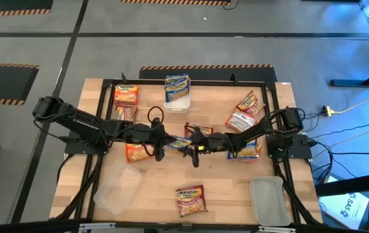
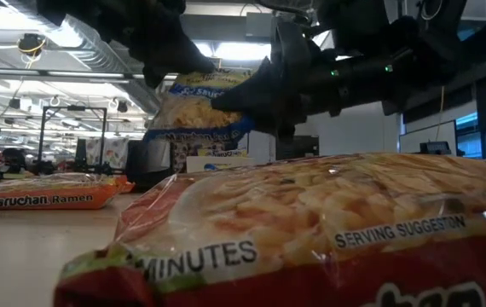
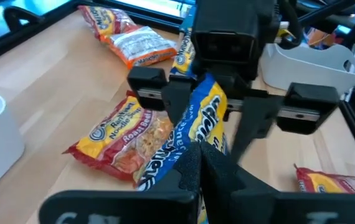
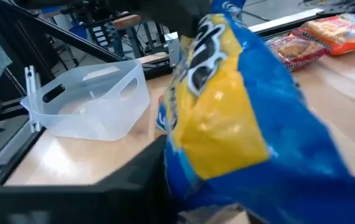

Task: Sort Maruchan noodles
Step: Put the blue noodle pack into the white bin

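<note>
Both my jaws are around one blue packet (image 3: 196, 124), lifted off the surface (image 1: 223, 188) at its middle: my left gripper (image 1: 160, 138) grips one end, my right gripper (image 1: 194, 144) is closing on the other. The packet is blue and yellow, crumpled between them. Just beneath lies a red packet (image 3: 124, 140). Farther off, a white tub (image 3: 308, 62) stands near the surface's edge, with bare wood between.

Overhead, table-level, two wrists — all near.
</note>
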Controlling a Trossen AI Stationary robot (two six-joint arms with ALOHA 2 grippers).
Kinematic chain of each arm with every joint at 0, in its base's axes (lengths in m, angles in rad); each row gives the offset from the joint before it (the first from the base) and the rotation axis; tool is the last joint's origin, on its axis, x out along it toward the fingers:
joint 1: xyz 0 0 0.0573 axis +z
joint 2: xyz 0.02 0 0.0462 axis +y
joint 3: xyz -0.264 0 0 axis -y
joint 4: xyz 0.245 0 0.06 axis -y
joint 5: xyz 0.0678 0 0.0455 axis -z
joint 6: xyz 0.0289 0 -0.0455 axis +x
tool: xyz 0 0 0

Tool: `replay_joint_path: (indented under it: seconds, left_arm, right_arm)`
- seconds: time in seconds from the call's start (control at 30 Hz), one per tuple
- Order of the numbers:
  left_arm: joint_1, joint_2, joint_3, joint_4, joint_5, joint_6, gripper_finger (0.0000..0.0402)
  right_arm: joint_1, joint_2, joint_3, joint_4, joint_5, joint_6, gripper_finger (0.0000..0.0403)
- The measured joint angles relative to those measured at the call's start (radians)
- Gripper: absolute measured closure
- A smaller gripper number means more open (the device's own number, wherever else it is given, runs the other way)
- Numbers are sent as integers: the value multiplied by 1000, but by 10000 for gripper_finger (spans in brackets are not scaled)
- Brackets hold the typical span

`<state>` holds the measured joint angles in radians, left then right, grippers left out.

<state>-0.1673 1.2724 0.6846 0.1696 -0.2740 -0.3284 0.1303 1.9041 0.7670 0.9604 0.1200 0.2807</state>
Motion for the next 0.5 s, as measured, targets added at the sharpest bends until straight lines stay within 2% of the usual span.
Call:
replay_joint_path:
  seconds: [0.1, 0.2, 0.33, 0.5]
  left_arm:
    - [0, 0, 0, 0, 12, -5, 400]
    - [7, 0, 0, 10, 72, -53, 385]
    - [25, -4, 0, 13, 120, -78, 350]
    - [43, -4, 0, 41, 59, 8, 313]
  right_arm:
    - [0, 0, 0, -3, 0, -25, 337]
    - [1, 0, 0, -20, -6, -61, 372]
    - [0, 0, 0, -23, -9, -102, 379]
    - [0, 0, 0, -35, -12, -174, 376]
